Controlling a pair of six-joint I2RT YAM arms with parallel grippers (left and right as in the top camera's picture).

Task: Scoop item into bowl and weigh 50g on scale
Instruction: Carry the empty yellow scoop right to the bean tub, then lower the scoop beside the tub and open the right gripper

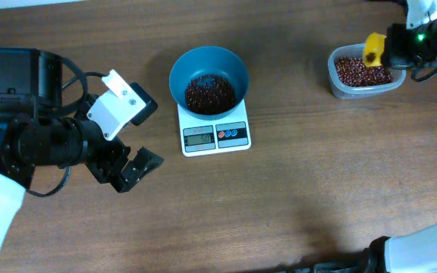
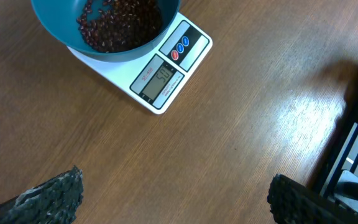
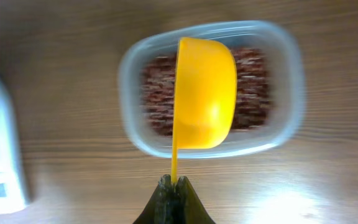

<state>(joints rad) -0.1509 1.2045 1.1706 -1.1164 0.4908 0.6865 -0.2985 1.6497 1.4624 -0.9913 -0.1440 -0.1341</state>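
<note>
The bowl (image 1: 182,70) sits on the scale (image 1: 235,141), beans (image 1: 209,95) in it. The tub (image 1: 338,85) stands well right of them, more beans inside; scoop (image 1: 373,48) above the tub, handle in right claw (image 3: 176,188).

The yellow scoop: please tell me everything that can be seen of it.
The yellow scoop looks like smooth, glossy plastic: a rounded cup on a thin handle. The right pincer is shut on the handle's end. The cup hangs over the clear tub of red-brown beans, turned on its side. It does not touch the beans.
</note>
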